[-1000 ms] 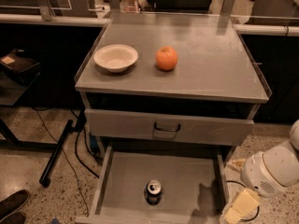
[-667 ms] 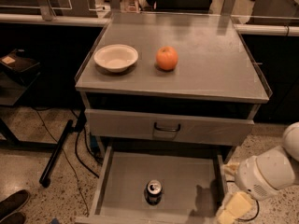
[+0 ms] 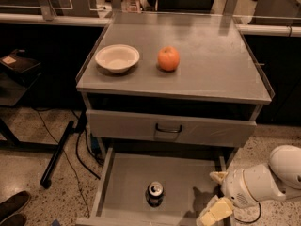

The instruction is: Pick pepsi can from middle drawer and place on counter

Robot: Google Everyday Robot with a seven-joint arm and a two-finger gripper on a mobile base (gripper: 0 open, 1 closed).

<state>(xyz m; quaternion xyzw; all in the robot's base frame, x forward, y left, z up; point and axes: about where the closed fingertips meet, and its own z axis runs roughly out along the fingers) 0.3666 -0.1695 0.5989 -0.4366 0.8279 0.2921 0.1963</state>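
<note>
The pepsi can, dark blue with a silver top, stands upright on the floor of the open middle drawer, near its front centre. The counter is the grey cabinet top above. My gripper is at the lower right, over the drawer's right part, to the right of the can and apart from it. Its two pale yellow fingers are spread, with nothing between them. The white arm reaches in from the right edge.
A white bowl and an orange fruit sit on the counter's left half. A shut drawer front with a dark bar handle lies above the open drawer. Cables and a black stand leg lie on the floor at the left.
My arm and gripper have moved left, further over the drawer's right side and closer to the can. The can, bowl and orange have not moved.
</note>
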